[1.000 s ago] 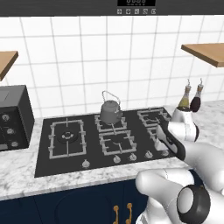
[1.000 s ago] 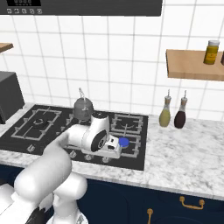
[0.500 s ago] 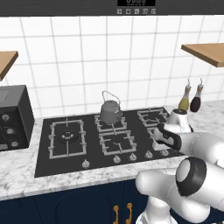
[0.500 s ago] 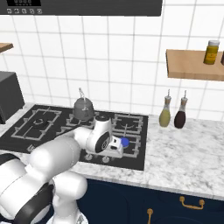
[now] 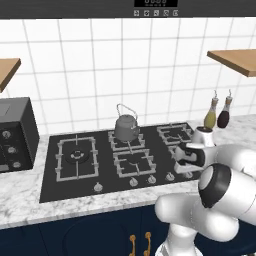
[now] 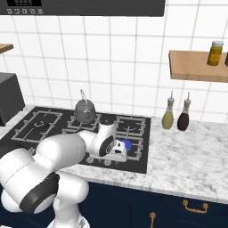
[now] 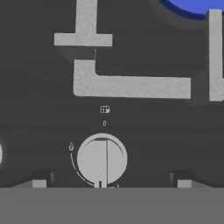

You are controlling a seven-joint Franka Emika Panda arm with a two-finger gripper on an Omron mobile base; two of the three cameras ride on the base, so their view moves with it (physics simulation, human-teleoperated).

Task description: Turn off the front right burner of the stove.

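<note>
In the hand view the gripper [image 7: 107,183] looks straight down on the stove [image 7: 39,109]. Its two dark fingertips [image 7: 39,183] stand wide apart at the bottom edge, and nothing is between them except a round silver knob [image 7: 102,159], which lies on the black glass just above them. The tips do not touch the knob. On the knob a ridge line runs from top to bottom of the view, and beside it there are a small flame mark, an arc, a "0" and a small square sign. Beyond the knob are the grey bars of the front right burner [image 7: 131,85], and at the top edge shows the blue glowing disc [image 7: 197,5].

In the right base view the white hand is low over the front right part of the stove [image 6: 26,133], and the blue disc [image 6: 127,144] glows just beside it. In the left base view the hand covers the same corner, near the row of knobs [image 5: 134,182] at the front edge.

Farther back a grey kettle [image 5: 126,128] stands on a rear burner. Two bottles [image 6: 176,116] stand on the marble counter [image 6: 191,160] by the tiled wall, right of the stove. A black toaster oven [image 5: 15,135] is at the left
</note>
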